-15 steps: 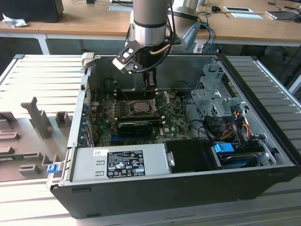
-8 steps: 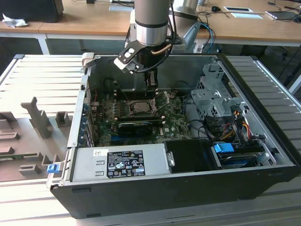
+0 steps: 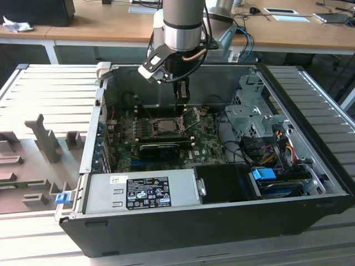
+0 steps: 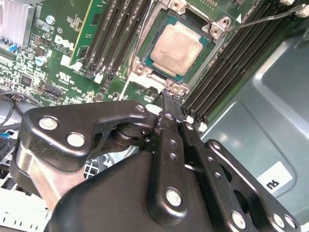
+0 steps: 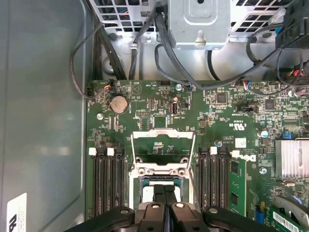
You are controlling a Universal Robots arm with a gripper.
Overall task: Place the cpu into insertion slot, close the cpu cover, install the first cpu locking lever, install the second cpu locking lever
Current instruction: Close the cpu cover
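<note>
Cpu (image 4: 179,46) sits in the insertion slot (image 4: 141,69), with the cpu cover (image 5: 163,132) flipped open. Pincer (image 4: 167,96) is pinched together and empty, right by the slot's edge.

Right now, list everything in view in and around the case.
bench: one, grey, under the case
case: one, black, open, on the bench
power supply: one, grey, along the case's near wall in the exterior view
drive cage: one, grey metal, toward the exterior view's right
board: one, green, inside the case
slot: one, silver frame, mid-board
cpu: one, silver-grey, lying in the slot
cover: one, silver, swung open at the slot's edge
memory slots: several, black, either side of the slot
coin cell: one, silver, on the board beyond the cover
heat sink: one, silver, on the board
gripper: one, black, shut, tips just above the slot
</note>
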